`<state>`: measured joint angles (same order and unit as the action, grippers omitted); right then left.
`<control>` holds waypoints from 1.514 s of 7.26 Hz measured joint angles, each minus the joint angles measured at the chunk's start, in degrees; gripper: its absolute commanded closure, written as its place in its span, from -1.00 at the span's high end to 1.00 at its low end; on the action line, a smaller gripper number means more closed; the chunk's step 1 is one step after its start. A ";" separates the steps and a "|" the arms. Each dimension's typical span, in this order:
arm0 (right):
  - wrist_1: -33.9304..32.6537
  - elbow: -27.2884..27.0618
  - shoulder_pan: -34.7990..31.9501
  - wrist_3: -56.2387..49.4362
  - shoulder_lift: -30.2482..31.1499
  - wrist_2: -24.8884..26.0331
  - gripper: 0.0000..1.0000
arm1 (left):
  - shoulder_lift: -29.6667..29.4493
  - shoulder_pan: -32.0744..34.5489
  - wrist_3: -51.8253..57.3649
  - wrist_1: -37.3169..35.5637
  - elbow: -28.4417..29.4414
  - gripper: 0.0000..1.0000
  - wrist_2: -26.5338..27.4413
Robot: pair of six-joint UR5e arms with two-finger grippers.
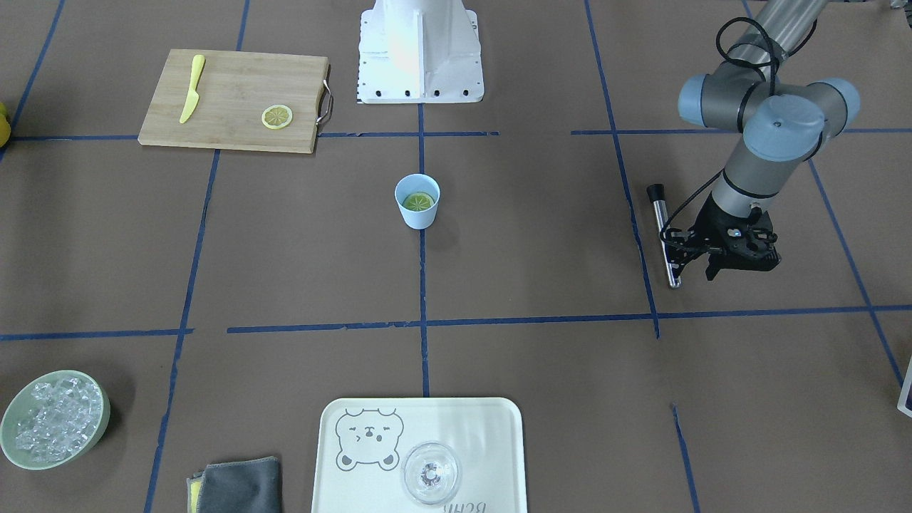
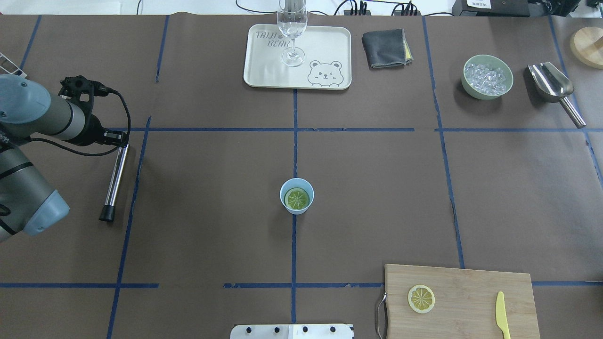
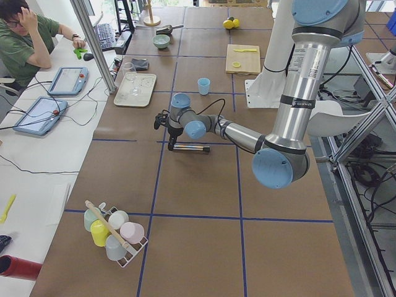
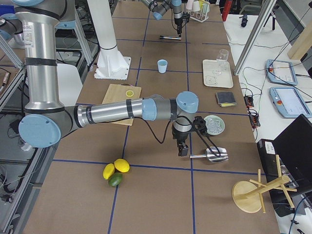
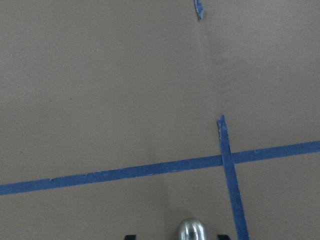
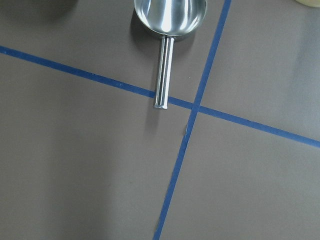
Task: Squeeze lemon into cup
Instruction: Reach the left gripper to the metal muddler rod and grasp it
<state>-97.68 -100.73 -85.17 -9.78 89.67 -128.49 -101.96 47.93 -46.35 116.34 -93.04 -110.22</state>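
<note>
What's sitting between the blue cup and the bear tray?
Nothing: the overhead view shows only bare brown paper and blue tape between cup and tray.

Robotics lab: two industrial robot arms (image 3: 291,93) stood on a white pedestal (image 1: 420,50) at a table (image 2: 212,212) papered brown and gridded with blue tape (image 2: 294,141). At upper left of the side view, an operator (image 3: 25,37) sat beside tablets (image 3: 67,79).
</note>
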 measured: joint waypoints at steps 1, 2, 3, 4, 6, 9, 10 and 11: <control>0.02 0.00 0.00 -0.01 0.17 0.05 1.00 | -0.02 -0.63 -0.15 0.14 0.23 0.26 0.00; 0.03 0.01 0.00 -0.01 0.47 0.07 1.00 | -0.02 -1.25 -0.32 0.18 0.36 0.26 -0.02; 0.05 0.01 0.00 -0.04 0.70 0.10 1.00 | 0.02 -1.74 -0.42 0.20 0.44 0.26 -0.05; 0.07 0.00 0.00 -0.06 0.84 0.15 1.00 | 0.05 -2.06 -0.46 0.20 0.53 0.26 -0.07; 0.10 -0.03 0.00 -0.08 1.09 0.26 1.00 | 0.09 -2.58 -0.38 0.20 0.98 0.26 -0.08; 0.12 -0.02 0.03 -0.15 1.15 0.34 1.00 | 0.08 -3.02 0.11 0.20 1.25 -1.00 -0.14; 0.12 -0.04 0.03 -0.15 1.18 0.34 1.00 | 0.04 -3.02 0.57 0.19 1.11 -1.00 -0.19; 0.12 -0.06 0.01 -0.15 1.22 0.34 1.00 | 0.02 -3.03 1.06 0.13 0.92 -1.00 -0.21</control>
<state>-97.56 -100.79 -85.15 -9.93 90.89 -128.14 -101.94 44.91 -45.29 116.47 -92.12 -110.42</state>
